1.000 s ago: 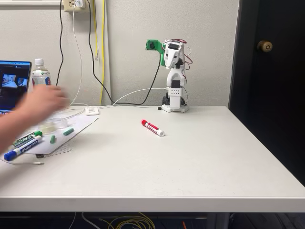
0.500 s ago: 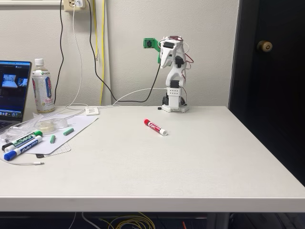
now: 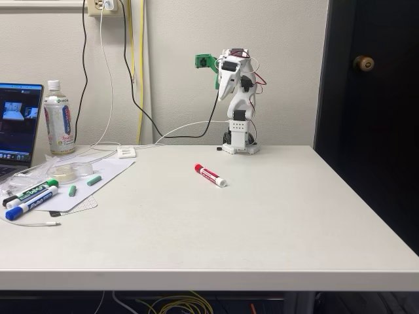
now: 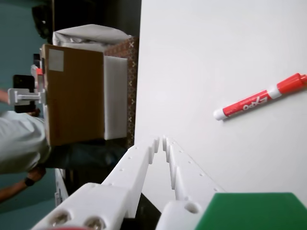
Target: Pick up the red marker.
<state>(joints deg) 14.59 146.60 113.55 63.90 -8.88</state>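
Note:
The red marker (image 3: pixel 209 175) lies flat on the white table (image 3: pixel 262 222), a little in front of the arm's base, red cap toward the left in the fixed view. The wrist view shows the red marker (image 4: pixel 259 97) at the right, red barrel with white print, well clear of the fingers. My gripper (image 3: pixel 222 93) is folded up high on the arm at the back of the table, pointing down. In the wrist view my gripper (image 4: pixel 160 142) has its two white fingers pressed together with nothing between them.
At the left sit a laptop (image 3: pixel 14 124), a bottle (image 3: pixel 57 119), a green-capped marker (image 3: pixel 36 190) and a blue-capped marker (image 3: pixel 27 205) on a paper sheet. Cables hang down the wall. Past the table edge stands a cardboard box (image 4: pixel 76 93), with a person's arm (image 4: pixel 19 146) nearby.
A person's hand over the left-side markers has pulled away out of view. The arm's upper part has tipped forward and slightly left. The red marker rests in about the same spot.

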